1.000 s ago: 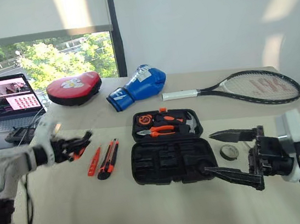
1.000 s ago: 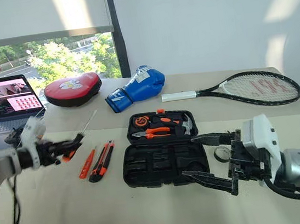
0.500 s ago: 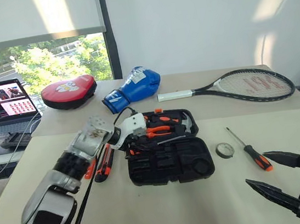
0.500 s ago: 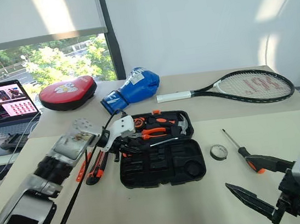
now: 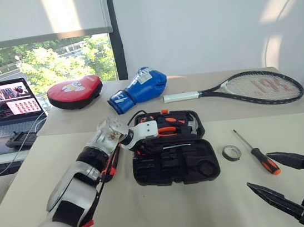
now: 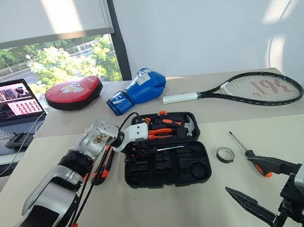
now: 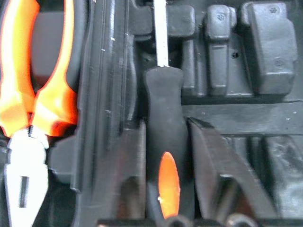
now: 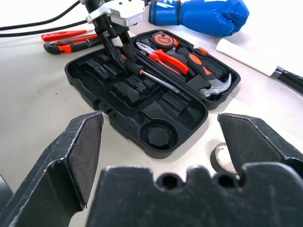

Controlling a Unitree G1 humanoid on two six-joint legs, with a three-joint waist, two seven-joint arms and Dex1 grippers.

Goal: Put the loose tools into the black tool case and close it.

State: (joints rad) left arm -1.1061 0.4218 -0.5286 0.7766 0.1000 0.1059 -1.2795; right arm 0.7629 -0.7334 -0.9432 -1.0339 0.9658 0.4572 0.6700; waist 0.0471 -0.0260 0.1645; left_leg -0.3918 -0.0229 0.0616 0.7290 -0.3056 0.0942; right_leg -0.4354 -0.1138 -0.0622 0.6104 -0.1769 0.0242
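Note:
The black tool case [image 5: 173, 169] lies open mid-table, with pliers, a hammer and a tape measure [image 5: 168, 128] in its far half. My left gripper [image 5: 139, 146] is down in the near half. Its fingers [image 7: 213, 175] are closed on the handle of a black-and-orange screwdriver [image 7: 163, 156] that rests in a moulded slot. Right of the case lie a tape roll [image 5: 231, 152] and another screwdriver [image 5: 258, 152]. Left of it, partly behind my left arm, are a utility knife [image 8: 71, 45] and a small orange screwdriver [image 8: 61, 34]. My right gripper [image 5: 259, 170] hangs wide open and empty at the near right.
A tennis racket [image 5: 249, 86], a blue boxing glove [image 5: 140, 87] and a red pad [image 5: 75, 91] lie along the far side of the table. A laptop [image 5: 5, 105] stands at the far left, with cables beside it.
My left arm swung right from the table's left side to the case, bringing the screwdriver down into a slot, and its jaws stayed closed on the handle. My right gripper drew back, uncovering the tape roll and the other screwdriver.

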